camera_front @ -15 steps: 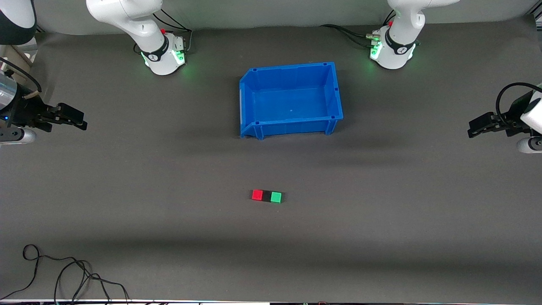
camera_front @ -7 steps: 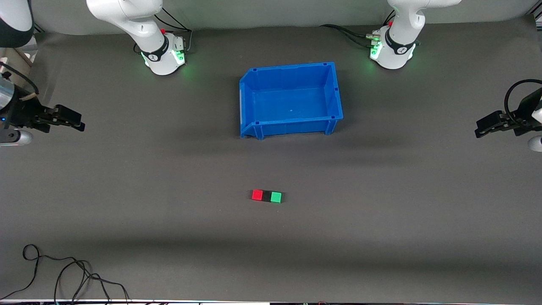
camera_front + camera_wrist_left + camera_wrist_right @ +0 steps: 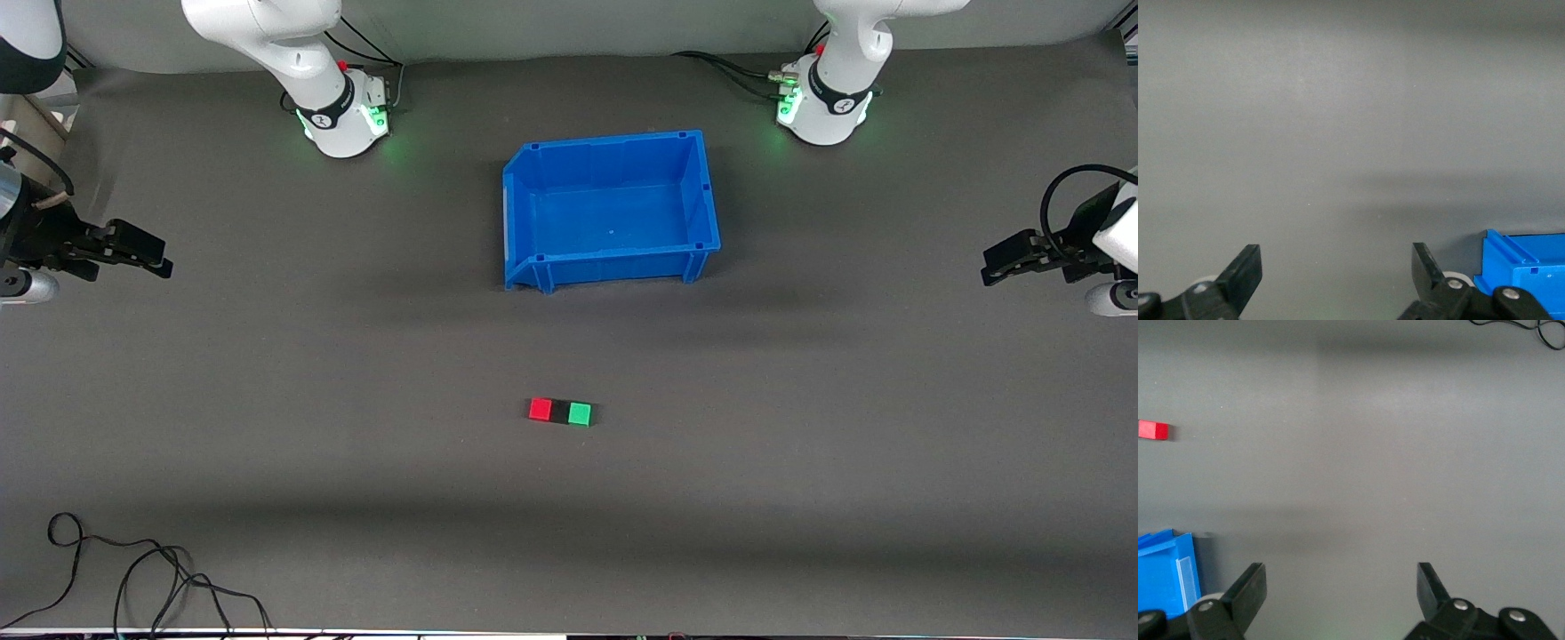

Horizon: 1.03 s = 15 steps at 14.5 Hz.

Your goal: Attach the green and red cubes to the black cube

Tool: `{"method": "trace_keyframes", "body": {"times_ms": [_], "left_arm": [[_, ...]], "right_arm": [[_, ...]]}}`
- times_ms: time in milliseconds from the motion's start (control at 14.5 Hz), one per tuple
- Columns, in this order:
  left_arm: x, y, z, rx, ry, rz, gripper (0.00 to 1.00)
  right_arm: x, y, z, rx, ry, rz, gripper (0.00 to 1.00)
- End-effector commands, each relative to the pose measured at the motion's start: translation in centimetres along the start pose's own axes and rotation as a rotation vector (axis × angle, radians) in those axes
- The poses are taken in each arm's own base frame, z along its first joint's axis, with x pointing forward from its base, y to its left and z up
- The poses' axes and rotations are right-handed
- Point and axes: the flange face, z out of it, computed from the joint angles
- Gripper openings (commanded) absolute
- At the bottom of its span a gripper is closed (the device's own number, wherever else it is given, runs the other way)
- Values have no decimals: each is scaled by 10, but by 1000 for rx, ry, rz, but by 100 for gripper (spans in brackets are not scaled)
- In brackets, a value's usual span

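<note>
Three small cubes lie in one touching row on the dark mat, nearer the front camera than the blue bin: the red cube [image 3: 540, 409] toward the right arm's end, the black cube [image 3: 560, 411] in the middle, the green cube [image 3: 580, 413] toward the left arm's end. The red cube [image 3: 1153, 430] also shows in the right wrist view. My left gripper [image 3: 1000, 265] [image 3: 1337, 263] hangs open and empty over the left arm's end of the table. At the right arm's end, my right gripper [image 3: 151, 253] [image 3: 1341, 583] is open and empty too.
A blue bin [image 3: 612, 212] [image 3: 1525, 270] [image 3: 1165, 577] with nothing in it stands between the two arm bases [image 3: 342, 116] [image 3: 822, 107]. A black cable [image 3: 133, 578] lies coiled on the mat near the front camera at the right arm's end.
The right gripper has drawn slightly outward toward its end of the table. The left gripper moved outward, then came back to about where it was. The cubes have not moved.
</note>
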Motion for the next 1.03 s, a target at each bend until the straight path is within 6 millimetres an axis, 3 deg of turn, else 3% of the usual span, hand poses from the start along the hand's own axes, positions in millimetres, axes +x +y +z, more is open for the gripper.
{"method": "trace_keyframes", "body": {"times_ms": [0,757,963], "left_arm": [[-3,7,-3,36,-7,-27,100],[-4,18,1,84,-15,-62,100],[2,24,11,82,-17,-37,100]], "right_arm": [[-3,-5,-5,-18,16,-12,100],[0,-5,1,-18,4,-17,100],[-2,-4,0,-16,2,-14,100]]}}
